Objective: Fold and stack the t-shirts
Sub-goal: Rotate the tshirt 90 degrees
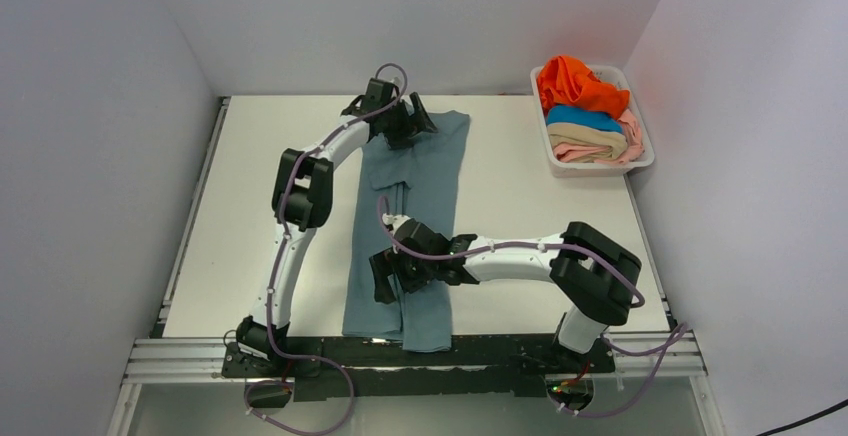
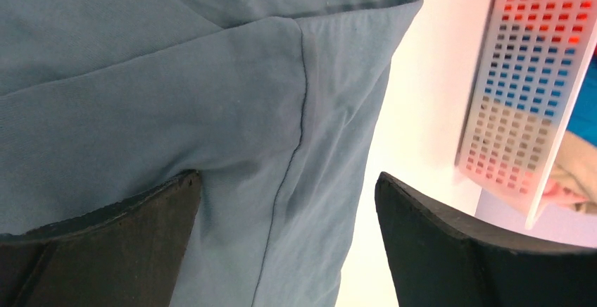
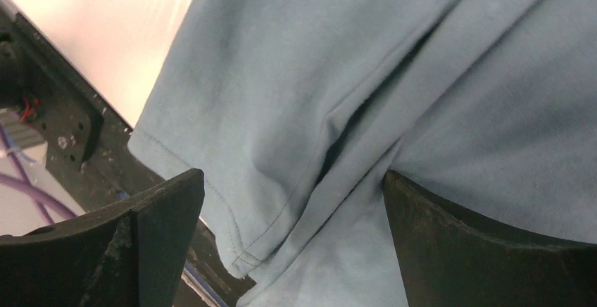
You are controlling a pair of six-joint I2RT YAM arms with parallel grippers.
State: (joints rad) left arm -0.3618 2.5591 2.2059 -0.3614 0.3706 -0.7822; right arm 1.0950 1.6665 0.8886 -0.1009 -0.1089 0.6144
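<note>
The dusty grey-blue t-shirt [image 1: 425, 186] lies on the white table [image 1: 530, 216] as a long narrow strip with its sides folded in, collar at the far end. Its hem reaches the near edge. My left gripper [image 1: 412, 121] is open over the far end, its jaws straddling the folded sleeve and side edge [image 2: 281, 145]. My right gripper [image 1: 385, 278] is open low over the near end, its jaws straddling folds by the hem [image 3: 303, 180]. The orange t-shirt [image 1: 575, 84] sits crumpled in the basket, the bright blue t-shirt [image 1: 583, 116], tan t-shirt [image 1: 590, 136] and pale pink t-shirt [image 1: 590, 152] folded.
The white plastic basket [image 1: 644, 161] stands at the back right; its perforated wall [image 2: 528, 74] shows in the left wrist view. A black rail [image 3: 63, 117] runs along the table's near edge under the hem. White walls enclose the table on three sides.
</note>
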